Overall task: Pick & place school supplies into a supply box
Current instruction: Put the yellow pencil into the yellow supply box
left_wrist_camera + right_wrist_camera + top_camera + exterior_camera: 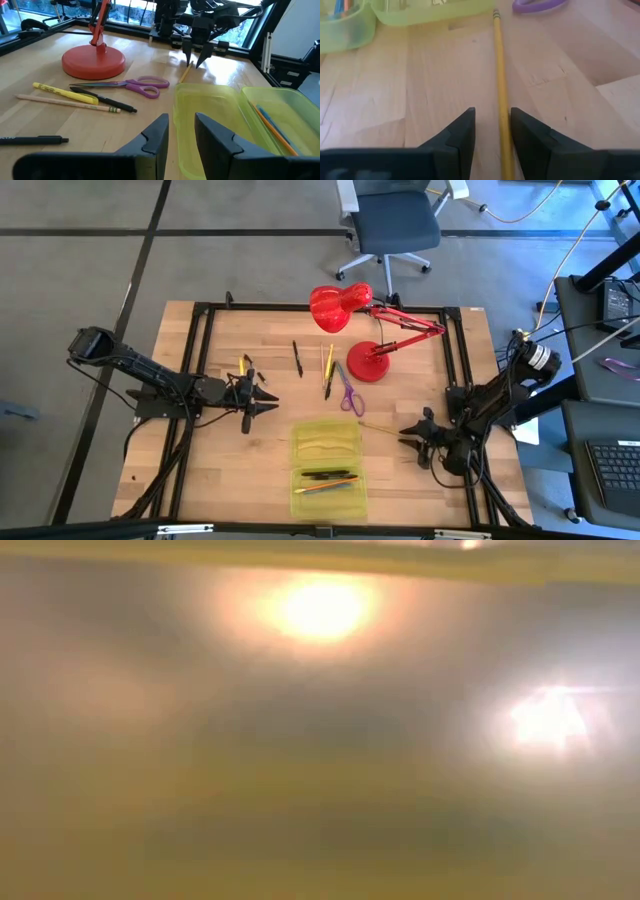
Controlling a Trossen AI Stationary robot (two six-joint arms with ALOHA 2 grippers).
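Observation:
The translucent yellow-green supply box [325,442] lies open near the table's near edge, with several pens [326,480] in its near half. A yellow pencil [499,75] lies flat on the table to the box's right. My right gripper [492,125] is open, low over the pencil's right end, one finger on either side of it. My left gripper [270,406] is mostly shut, to the left of the box [210,105] and over bare wood. Purple-handled scissors [349,396], a black pen [297,358] and more pens [328,370] lie beyond the box. The low view shows only a yellow blur. My right gripper stands astride the pencil's right end [506,150] from above, slanting in from the table's right, fingers along the pencil. The pencil lies flat on the table, close beside one finger [530,140]. Whether that finger touches it, I cannot tell.
A red desk lamp [345,308] stands on its round base [93,62] just beyond the scissors [135,85]. Small yellow and black items [243,365] lie beyond my left gripper. A black frame edges the table; an office chair [395,225] stands beyond the far edge.

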